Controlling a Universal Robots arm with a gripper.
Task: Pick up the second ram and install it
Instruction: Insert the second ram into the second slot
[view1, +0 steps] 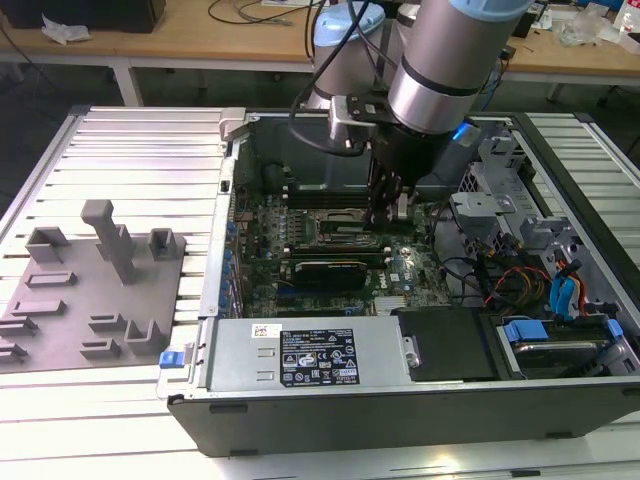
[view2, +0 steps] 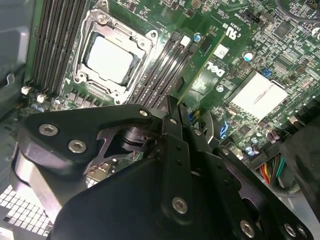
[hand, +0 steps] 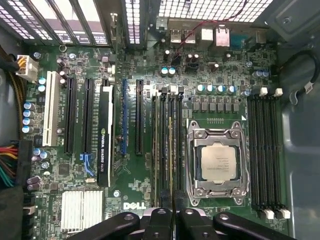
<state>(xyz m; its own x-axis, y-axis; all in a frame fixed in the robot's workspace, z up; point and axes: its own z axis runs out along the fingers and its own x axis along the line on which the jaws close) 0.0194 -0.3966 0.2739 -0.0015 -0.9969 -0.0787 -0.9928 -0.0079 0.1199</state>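
Noted gripper low inside case, at 3 o'clock from socket on the exterior view's clock face. Logged fingers clenched on ram, with the stick running edge-on out from between them in both wrist views. Traced ram as a thin green-gold line in the second wrist view, leaving gripper and lying along slots just beside socket. Matched same line-up in the first wrist view: ram among slots, parallel to them, gripper straddling its near end, socket just beside. Cannot tell whether stick is seated or only resting above its slot. Marked card at 7 o'clock from gripper, power supply at 6 o'clock. Spotted grey tray well apart, outside case at 9 o'clock, on slatted table.
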